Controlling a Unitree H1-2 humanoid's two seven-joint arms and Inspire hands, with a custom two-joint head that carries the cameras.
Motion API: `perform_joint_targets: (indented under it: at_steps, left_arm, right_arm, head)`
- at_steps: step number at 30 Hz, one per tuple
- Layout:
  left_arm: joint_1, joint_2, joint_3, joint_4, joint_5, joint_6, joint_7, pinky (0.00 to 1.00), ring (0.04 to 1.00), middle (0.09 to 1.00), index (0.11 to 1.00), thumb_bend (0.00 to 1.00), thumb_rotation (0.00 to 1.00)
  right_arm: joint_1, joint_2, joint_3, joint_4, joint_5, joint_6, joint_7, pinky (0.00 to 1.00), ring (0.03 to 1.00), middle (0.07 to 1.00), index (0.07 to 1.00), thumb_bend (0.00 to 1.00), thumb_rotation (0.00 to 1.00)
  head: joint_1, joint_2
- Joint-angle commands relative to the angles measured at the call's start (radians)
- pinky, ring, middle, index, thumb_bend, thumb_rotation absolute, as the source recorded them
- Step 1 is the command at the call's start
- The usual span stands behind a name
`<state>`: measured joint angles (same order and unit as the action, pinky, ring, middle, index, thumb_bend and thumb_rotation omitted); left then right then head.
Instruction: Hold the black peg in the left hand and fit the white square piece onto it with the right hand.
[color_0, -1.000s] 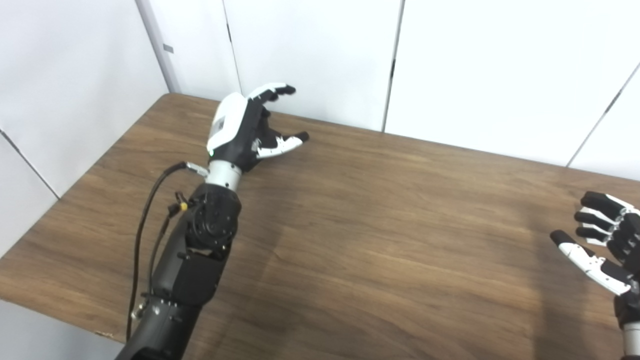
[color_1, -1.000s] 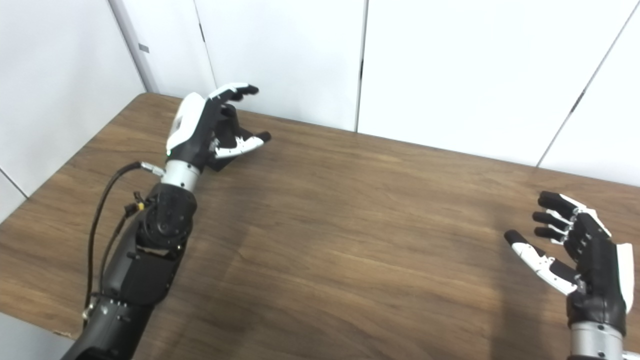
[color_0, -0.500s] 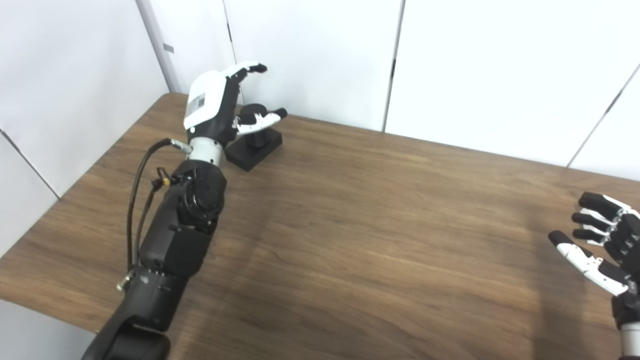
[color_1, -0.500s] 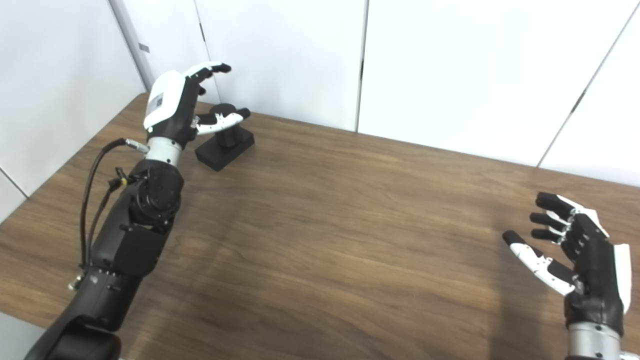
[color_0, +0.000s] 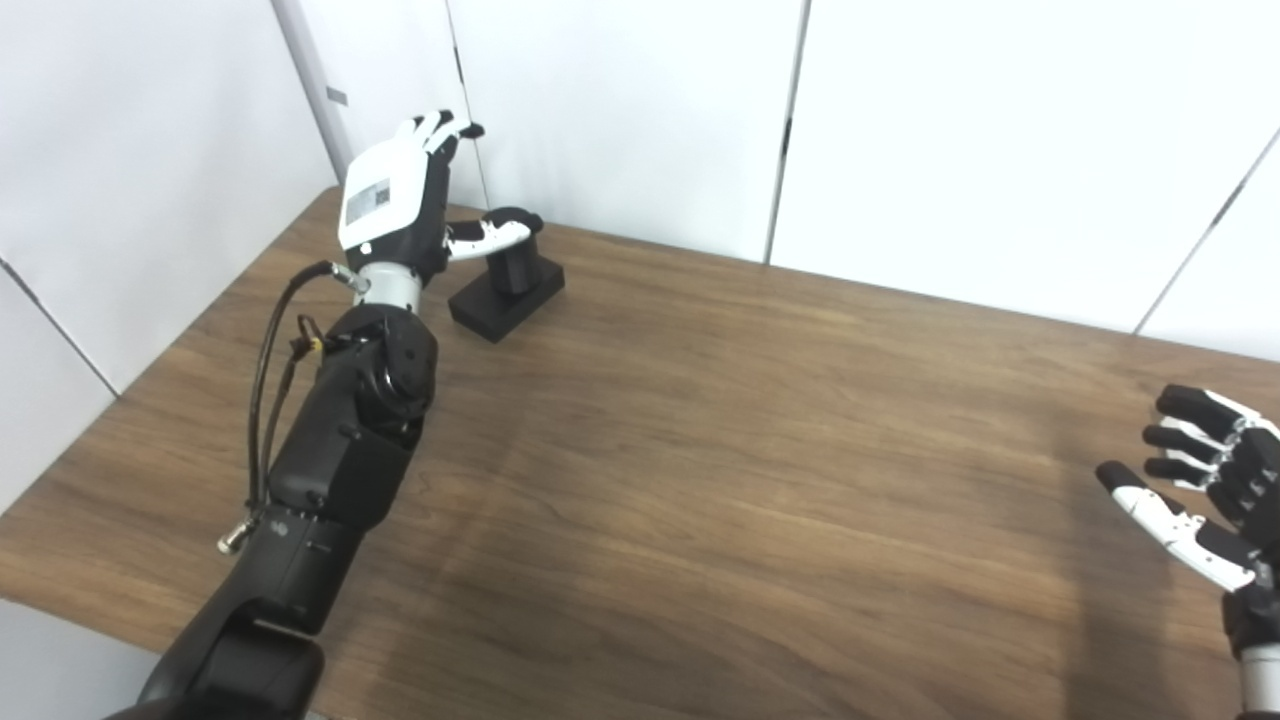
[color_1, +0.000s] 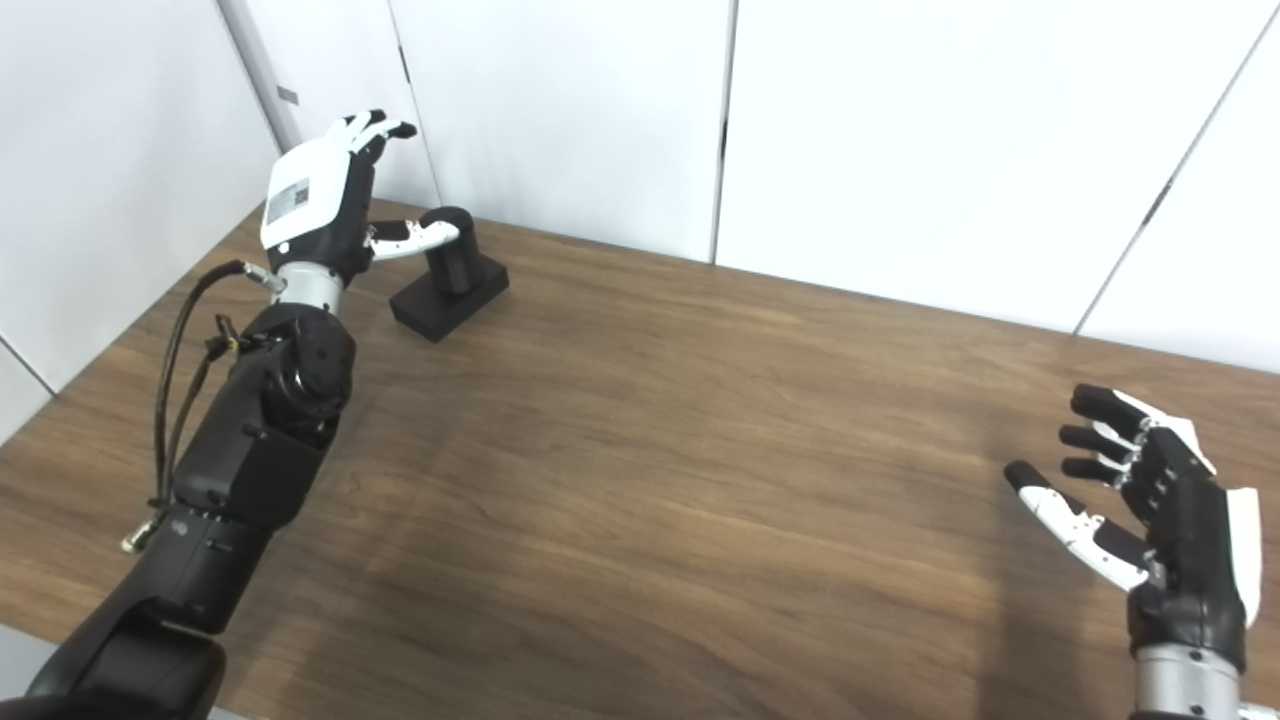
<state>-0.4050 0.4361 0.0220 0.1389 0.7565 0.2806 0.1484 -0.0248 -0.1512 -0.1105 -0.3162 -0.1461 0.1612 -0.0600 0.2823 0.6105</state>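
Note:
The black peg, a short round post on a flat square base, stands at the far left of the wooden table. My left hand is open just left of the peg, fingers raised, with its thumb reaching across to the top of the post. My right hand is open and empty, held above the table's right side, far from the peg. No white square piece is in view.
White wall panels rise close behind the table's far edge. The table's left edge runs just beside my left arm, which has a black cable looping off it.
My left hand has moved to the far left, uncovering the peg it hid one second ago. Its thumb now lies at the top of the post. The right hand has hardly moved.

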Motion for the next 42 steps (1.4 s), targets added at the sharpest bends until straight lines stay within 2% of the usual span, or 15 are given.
perform_joint_targets:
  at_steps: [1, 4, 9, 16, 24, 30, 35, 42]
  left_arm:
    - [-0.054, 0.03, 0.0, -0.01, 0.02, 0.019, 0.017, 0.89, 0.983, 0.958, 0.839, 0.91, 0.43]
    - [-0.056, 0.029, -0.011, -0.01, 0.026, 0.065, 0.002, 0.91, 0.995, 0.965, 0.842, 0.93, 0.46]
    - [-0.056, 0.03, -0.031, -0.002, 0.019, 0.094, -0.001, 0.92, 0.995, 0.965, 0.836, 0.93, 0.47]
    - [-0.067, 0.02, -0.06, 0.055, 0.02, 0.107, 0.021, 0.85, 0.97, 0.952, 0.818, 0.91, 0.47]
    - [-0.089, -0.001, -0.102, 0.125, 0.015, 0.138, 0.021, 0.87, 0.973, 0.953, 0.81, 0.91, 0.48]
    - [-0.103, -0.005, -0.133, 0.172, 0.024, 0.169, 0.017, 0.87, 0.973, 0.954, 0.817, 0.93, 0.52]
    - [-0.107, -0.004, -0.139, 0.189, 0.025, 0.186, 0.013, 0.89, 0.976, 0.956, 0.823, 0.94, 0.53]
    - [-0.109, 0.001, -0.139, 0.215, 0.012, 0.178, 0.035, 0.89, 0.98, 0.955, 0.826, 0.95, 0.52]
  right_arm:
    - [-0.024, -0.003, -0.003, -0.043, -0.003, -0.015, -0.001, 0.61, 0.69, 0.749, 0.707, 0.47, 0.0]
    - [-0.023, -0.002, -0.002, -0.048, -0.01, -0.009, -0.002, 0.61, 0.693, 0.752, 0.709, 0.47, 0.0]
    - [-0.024, 0.001, -0.003, -0.05, -0.004, -0.008, -0.004, 0.63, 0.694, 0.752, 0.706, 0.46, 0.0]
    - [-0.023, -0.003, -0.008, -0.045, -0.001, -0.012, -0.003, 0.6, 0.686, 0.746, 0.703, 0.46, 0.0]
    - [-0.021, -0.007, -0.01, -0.038, 0.004, -0.027, -0.003, 0.61, 0.695, 0.745, 0.706, 0.43, 0.0]
    - [-0.017, -0.011, -0.01, -0.046, 0.0, -0.025, -0.001, 0.6, 0.693, 0.748, 0.71, 0.41, 0.0]
    - [-0.015, -0.016, -0.01, -0.047, 0.0, -0.029, 0.003, 0.61, 0.702, 0.752, 0.714, 0.4, 0.0]
    - [-0.014, -0.017, -0.008, -0.046, -0.003, -0.029, 0.003, 0.6, 0.696, 0.75, 0.712, 0.4, 0.0]
  head:
    - [0.0, 0.0]
    - [0.0, 0.0]
    - [-0.002, -0.001]
    - [-0.001, 0.005]
    - [-0.004, 0.006]
    - [-0.004, 0.008]
    - [-0.005, 0.012]
    - [-0.006, 0.013]
